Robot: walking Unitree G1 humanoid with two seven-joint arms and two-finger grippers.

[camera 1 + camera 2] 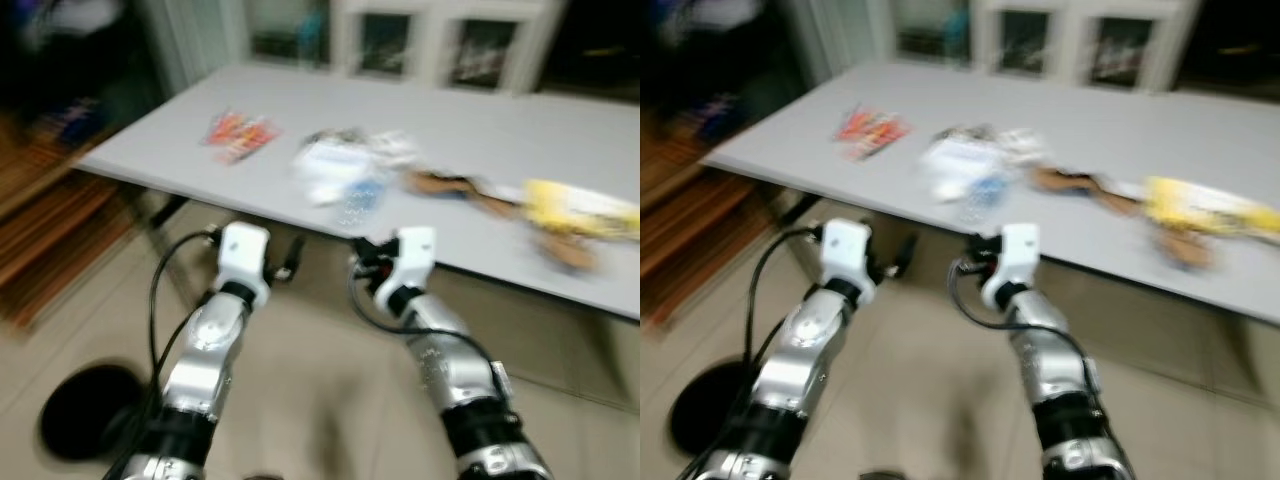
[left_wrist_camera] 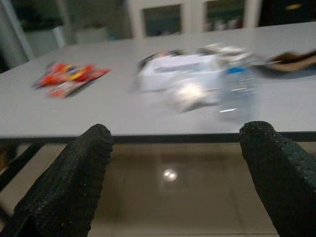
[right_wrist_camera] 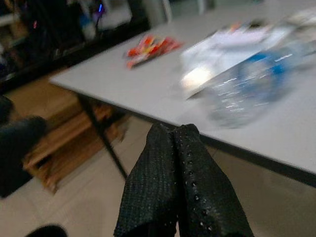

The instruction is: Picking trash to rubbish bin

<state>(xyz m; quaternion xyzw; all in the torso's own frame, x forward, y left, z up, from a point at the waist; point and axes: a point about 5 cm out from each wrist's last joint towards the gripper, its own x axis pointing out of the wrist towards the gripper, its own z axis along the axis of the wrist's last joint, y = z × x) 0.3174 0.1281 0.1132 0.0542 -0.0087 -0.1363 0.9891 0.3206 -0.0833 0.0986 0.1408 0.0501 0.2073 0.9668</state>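
Both arms reach toward a grey table [image 1: 180,120] strewn with trash, a clear plastic bottle [image 3: 252,91] near its front edge. The left gripper [image 2: 177,192] is spread wide short of that edge; the right gripper [image 3: 178,148] is pressed closed, empty.

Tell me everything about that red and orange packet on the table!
The red and orange packet looks like a crinkly snack wrapper with bits of yellow, though blur hides any print. It lies flat on the grey table, near the table's left end, apart from the white pile of trash to its right. Nothing touches it; both grippers are short of the table's edge.
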